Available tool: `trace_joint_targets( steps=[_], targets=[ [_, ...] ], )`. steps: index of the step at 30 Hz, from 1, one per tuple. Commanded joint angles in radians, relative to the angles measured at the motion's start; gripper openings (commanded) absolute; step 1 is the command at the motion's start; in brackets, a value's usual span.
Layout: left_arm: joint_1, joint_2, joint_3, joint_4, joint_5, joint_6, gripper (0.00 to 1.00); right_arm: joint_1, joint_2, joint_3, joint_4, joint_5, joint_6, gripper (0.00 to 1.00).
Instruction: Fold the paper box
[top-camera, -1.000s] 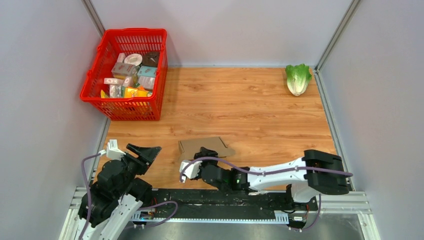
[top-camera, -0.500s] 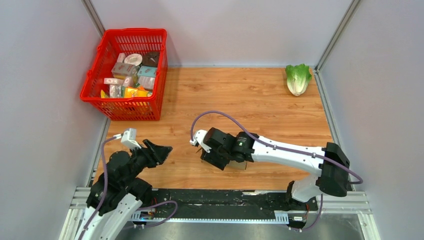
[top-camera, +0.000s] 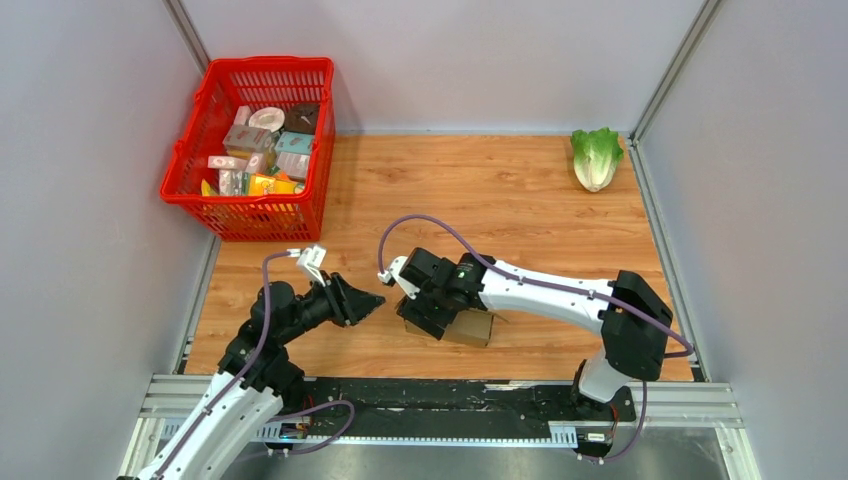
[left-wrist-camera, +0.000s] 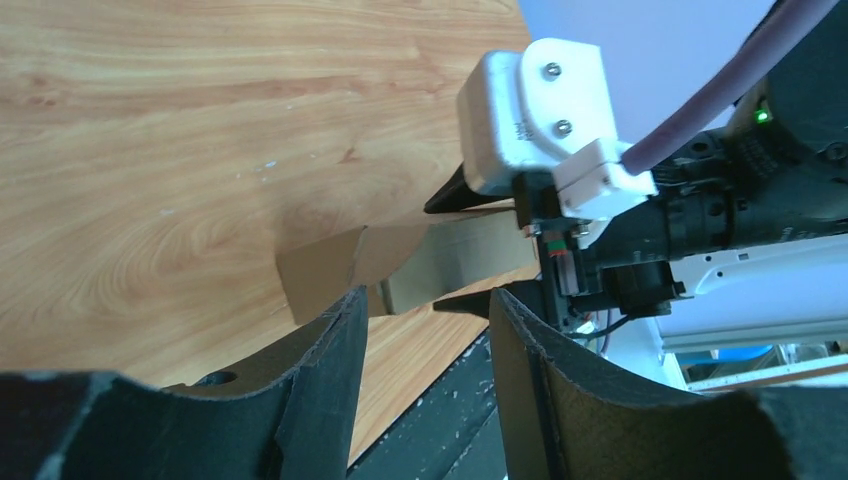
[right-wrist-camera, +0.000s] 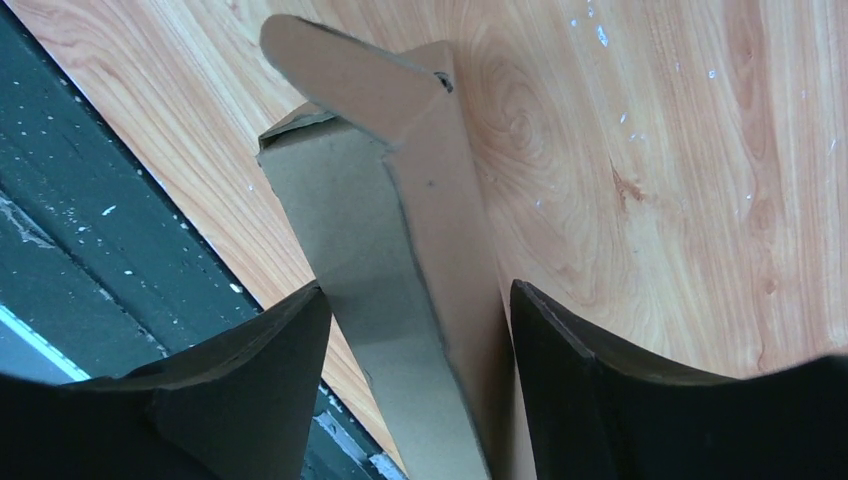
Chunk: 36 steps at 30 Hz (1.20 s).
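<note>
The paper box (top-camera: 472, 328) is plain brown cardboard, partly folded, near the table's front edge. My right gripper (top-camera: 418, 312) is at its left end. In the right wrist view the box (right-wrist-camera: 390, 230) stands between the two fingers, which are opening at its sides around the right gripper's midpoint (right-wrist-camera: 415, 290); a flap sticks up at its far end. My left gripper (top-camera: 372, 300) is open and empty, pointing right, just left of the box. In the left wrist view the left gripper (left-wrist-camera: 428, 300) faces the box (left-wrist-camera: 335, 270) and the right gripper's white mount (left-wrist-camera: 530, 120).
A red basket (top-camera: 245, 218) with small printed packages (top-camera: 262, 150) stands at the back left. A lettuce (top-camera: 596, 157) lies at the back right corner. A black rail (top-camera: 450, 395) runs along the near edge. Grey walls enclose the table.
The right arm moved a little right and down over the box, its gripper opening around it; the box shifted right and nearer. The left arm reached right toward the box.
</note>
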Motion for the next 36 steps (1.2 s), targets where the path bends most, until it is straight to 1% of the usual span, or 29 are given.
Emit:
trace_joint_targets(
  steps=[1,4,6,7,13,16,17,18,20,23,25,30,36],
  targets=[
    [0.003,0.068,-0.022,0.217,0.075,0.031,0.56,-0.008,-0.039,-0.043,0.060,-0.010,0.016,0.73],
    [-0.012,0.126,-0.019,0.254,0.089,0.040,0.56,-0.011,-0.102,-0.086,0.085,-0.012,0.019,0.80],
    [-0.034,0.155,-0.009,0.280,0.087,0.051,0.56,-0.017,-0.134,-0.109,0.091,-0.012,0.019,0.82],
    [-0.044,0.187,-0.004,0.292,0.086,0.062,0.55,-0.019,-0.143,-0.116,0.091,-0.013,0.045,0.83],
    [-0.144,0.288,0.033,0.308,0.040,0.105,0.55,-0.026,-0.200,-0.167,0.108,-0.012,0.054,0.84],
    [-0.183,0.322,0.057,0.277,0.018,0.137,0.57,-0.033,-0.206,-0.178,0.119,-0.012,0.063,0.84],
    [-0.193,0.332,0.073,0.268,0.008,0.146,0.59,-0.033,-0.201,-0.181,0.129,-0.012,0.068,0.84],
    [-0.213,0.344,0.080,0.227,-0.003,0.168,0.60,-0.037,-0.197,-0.185,0.134,-0.045,0.071,0.84],
    [-0.236,0.355,0.105,0.190,-0.040,0.197,0.64,-0.037,-0.180,-0.189,0.139,-0.047,0.079,0.84],
    [-0.255,0.379,0.125,0.139,-0.064,0.237,0.65,-0.037,-0.191,-0.208,0.163,-0.048,0.085,0.84],
    [-0.256,0.404,0.131,0.125,-0.066,0.247,0.65,-0.037,-0.198,-0.221,0.174,-0.051,0.089,0.84],
    [-0.258,0.454,0.157,0.111,-0.058,0.261,0.59,-0.039,-0.200,-0.227,0.185,-0.053,0.086,0.84],
    [-0.288,0.499,0.186,0.094,-0.074,0.272,0.54,-0.039,-0.198,-0.224,0.188,-0.061,0.085,0.83]
  ],
)
